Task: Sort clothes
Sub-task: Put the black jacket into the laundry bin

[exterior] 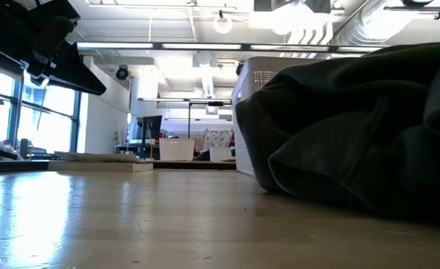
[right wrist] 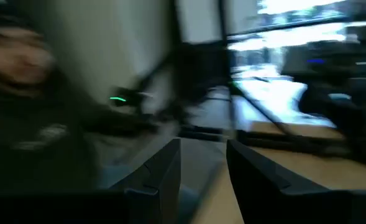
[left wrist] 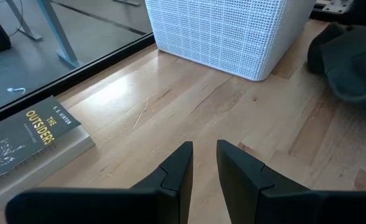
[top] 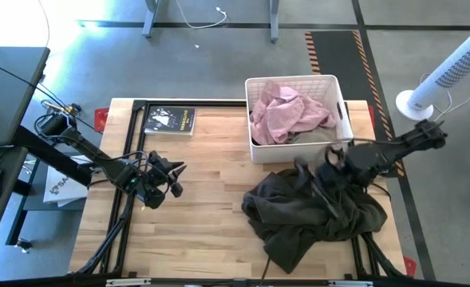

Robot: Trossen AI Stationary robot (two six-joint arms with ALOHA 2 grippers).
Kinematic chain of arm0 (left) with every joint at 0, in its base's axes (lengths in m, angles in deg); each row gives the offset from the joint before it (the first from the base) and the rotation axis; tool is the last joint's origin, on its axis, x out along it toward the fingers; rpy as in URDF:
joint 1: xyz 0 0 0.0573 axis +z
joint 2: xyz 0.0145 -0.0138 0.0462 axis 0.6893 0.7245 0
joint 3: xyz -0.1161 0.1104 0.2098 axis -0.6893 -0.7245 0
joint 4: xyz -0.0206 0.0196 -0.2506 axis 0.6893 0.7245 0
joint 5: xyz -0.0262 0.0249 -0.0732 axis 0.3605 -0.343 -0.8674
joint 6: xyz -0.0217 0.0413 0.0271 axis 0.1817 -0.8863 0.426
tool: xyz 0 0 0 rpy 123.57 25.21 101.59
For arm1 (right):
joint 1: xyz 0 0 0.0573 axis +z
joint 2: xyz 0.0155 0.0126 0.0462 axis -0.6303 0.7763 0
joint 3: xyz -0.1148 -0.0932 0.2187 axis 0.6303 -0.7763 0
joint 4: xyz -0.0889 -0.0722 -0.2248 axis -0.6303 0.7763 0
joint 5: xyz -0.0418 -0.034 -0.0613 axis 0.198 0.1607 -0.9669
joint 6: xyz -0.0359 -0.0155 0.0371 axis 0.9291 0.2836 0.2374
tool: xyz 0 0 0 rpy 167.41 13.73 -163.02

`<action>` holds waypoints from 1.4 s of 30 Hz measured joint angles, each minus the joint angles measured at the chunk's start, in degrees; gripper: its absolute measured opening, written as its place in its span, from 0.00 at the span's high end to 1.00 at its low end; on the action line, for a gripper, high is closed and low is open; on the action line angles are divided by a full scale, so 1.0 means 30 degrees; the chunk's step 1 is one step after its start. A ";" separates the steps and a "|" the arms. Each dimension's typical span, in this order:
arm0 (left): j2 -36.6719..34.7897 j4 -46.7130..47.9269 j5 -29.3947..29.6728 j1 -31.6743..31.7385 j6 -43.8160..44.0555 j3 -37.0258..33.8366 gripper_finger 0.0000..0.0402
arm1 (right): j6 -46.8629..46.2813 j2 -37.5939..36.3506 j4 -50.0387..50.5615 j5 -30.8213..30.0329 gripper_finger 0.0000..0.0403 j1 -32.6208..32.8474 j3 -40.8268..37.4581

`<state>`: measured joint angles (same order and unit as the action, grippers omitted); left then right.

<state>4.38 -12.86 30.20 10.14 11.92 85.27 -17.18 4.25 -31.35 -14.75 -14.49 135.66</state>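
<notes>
A pale pink garment (top: pixel 286 112) lies in the white lattice basket (top: pixel 342 108) at the far right. A dark olive-brown garment (top: pixel 314 211) lies crumpled on the table in front of the basket; it also shows in the low view (exterior: pixel 354 127) and the left wrist view (left wrist: pixel 350 56). My right gripper (top: pixel 330 163) hovers over that garment's far edge, open and empty (right wrist: pixel 202 155). My left gripper (top: pixel 173 177) is at the table's left, its fingers a narrow gap apart and empty (left wrist: pixel 204 149), pointing toward the basket (left wrist: pixel 226 31). The black and navy garments are out of view.
A dark book (top: pixel 169 120) lies flat at the far left of the table, also in the left wrist view (left wrist: pixel 27 134). Bare wood (top: pixel 211 183) lies between my two grippers. A white fan (top: pixel 450 72) stands on the floor beyond the right edge.
</notes>
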 joint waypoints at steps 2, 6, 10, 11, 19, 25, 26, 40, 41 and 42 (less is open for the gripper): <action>0.0000 -0.0052 -0.0002 0.0000 0.0007 0.0000 0.82 | -0.0709 0.0356 -0.1672 -0.0040 0.69 0.0852 0.0023; 0.0000 -0.0033 -0.0013 0.0000 0.0000 0.0000 0.82 | -0.1707 0.2161 -0.3815 -0.3272 0.69 0.2047 0.0061; 0.0000 -0.0008 0.0102 0.0007 0.0006 0.0000 0.82 | -0.4373 0.3728 -0.1574 -0.4605 0.69 0.2241 0.0058; 0.0000 -0.0008 0.0111 0.0007 0.0004 0.0000 0.82 | -0.5275 0.3981 -0.0749 -0.4854 0.69 0.2241 0.0072; 0.0000 0.0007 0.0117 0.0000 0.0007 0.0000 0.82 | -0.9132 0.6421 0.1949 -0.4337 0.53 0.2233 0.0109; 0.0000 0.0021 0.0035 0.0007 0.0007 0.0000 0.82 | -1.0337 0.7085 0.5934 -0.2491 0.31 0.1593 0.0087; 0.0002 0.0021 0.0013 0.0000 0.0002 0.0000 0.82 | -1.0467 0.7075 0.6450 -0.2064 0.28 0.1437 0.0087; 0.0490 0.0021 0.0029 0.0007 0.0007 0.0000 0.82 | -1.2958 0.6910 2.0481 0.0338 0.24 0.0460 0.3190; 0.0633 0.0025 0.0029 0.0007 0.0007 0.0000 0.82 | -1.3147 0.6910 2.1018 -0.0143 0.24 0.0648 0.3039; 0.0797 0.0018 0.0016 0.0007 0.0007 0.0000 0.82 | -1.3411 0.6902 2.1208 -0.0492 0.24 0.0794 0.2740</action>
<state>6.77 -12.81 30.24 10.16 11.94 85.27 -57.42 24.95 32.28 -16.23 -12.11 143.88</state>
